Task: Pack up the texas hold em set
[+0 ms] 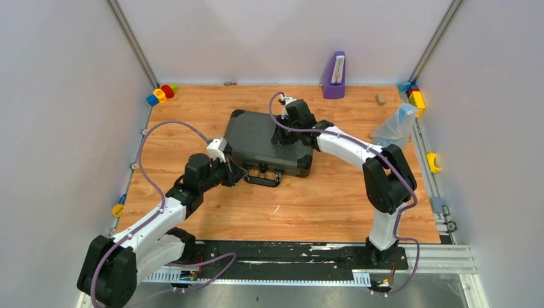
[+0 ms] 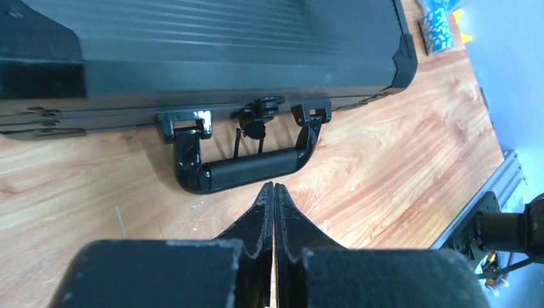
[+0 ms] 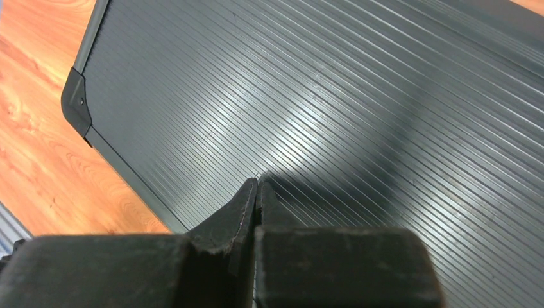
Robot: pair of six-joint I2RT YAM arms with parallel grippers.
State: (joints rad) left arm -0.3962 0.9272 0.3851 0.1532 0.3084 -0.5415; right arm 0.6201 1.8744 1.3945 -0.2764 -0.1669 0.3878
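case (image 1: 263,138) is shut, lying flat on the wooden table (image 1: 321,205), lid up. no chips, cards or dice showing outside it.

right gripper (image 3: 256,183) sits on top of the case lid toward its far right part, jaws pressed together, holding nothing, tips touching the ribbed surface. left gripper (image 2: 274,187) is just in front of the case's handle (image 2: 247,168), jaws pressed together, nothing pinched, tip near the handle bar but apart from it.

step looks like latching it closed. to do it well: keep right pushing straight down so the seam stays tight, bring the left closed tip past the handle to the latch (image 2: 266,106) between the handle mounts, push square. don't shove the case sideways.

case long axis runs left-right, slightly skewed. handle side faces the arm bases, handle flopped flat on the table.
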